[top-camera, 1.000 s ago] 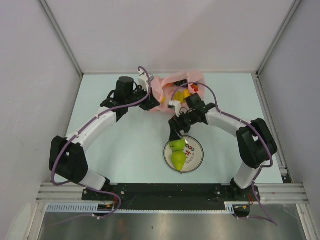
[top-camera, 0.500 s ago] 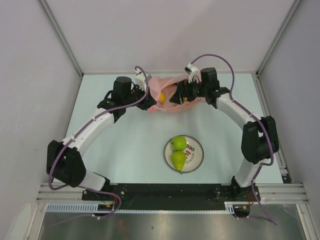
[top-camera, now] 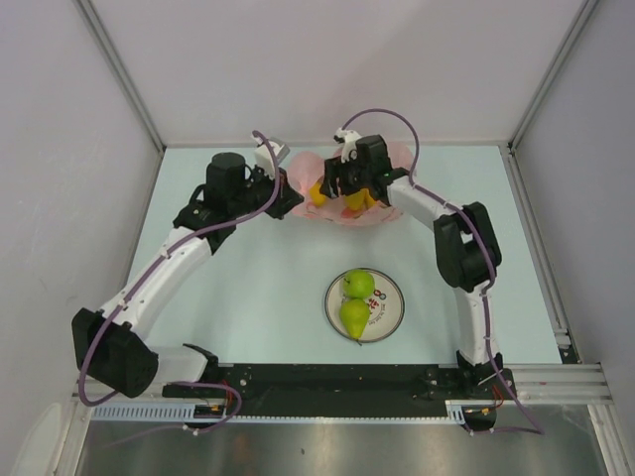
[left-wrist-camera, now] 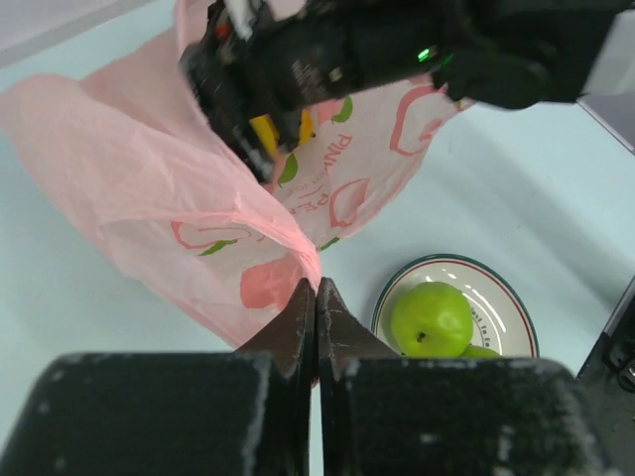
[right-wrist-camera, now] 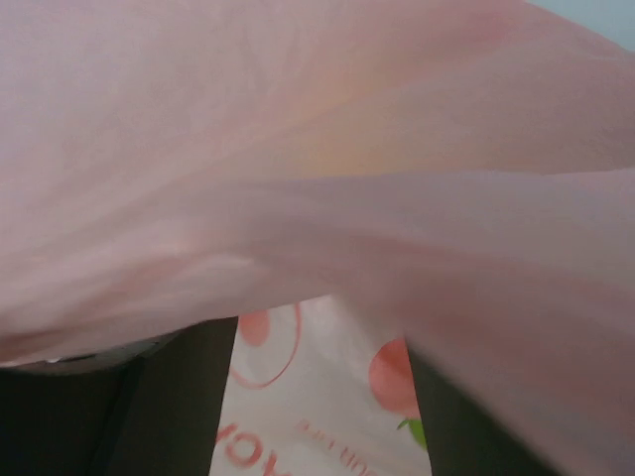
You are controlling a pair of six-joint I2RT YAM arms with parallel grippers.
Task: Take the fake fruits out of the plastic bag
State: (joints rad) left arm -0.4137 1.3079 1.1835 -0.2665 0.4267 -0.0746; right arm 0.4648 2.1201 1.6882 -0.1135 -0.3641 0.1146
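One risk: the right tool (top-camera: 342, 193), its grip impossible to tell inside the bag (left-wrist-camera: 129, 188), may be catching film. The closed left tool (left-wrist-camera: 316, 297) is pinching its rim.

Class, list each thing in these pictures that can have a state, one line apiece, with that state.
plastic bag, mouth held open, fruit inside
left claw, shut on the bag's edge
right claw, jaws apart, inside the bag's mouth
yellow fruit, inside the bag, partly hidden
plate, holding both green fruits
green apple, out, on the plate
green pear, out, lying beside the apple
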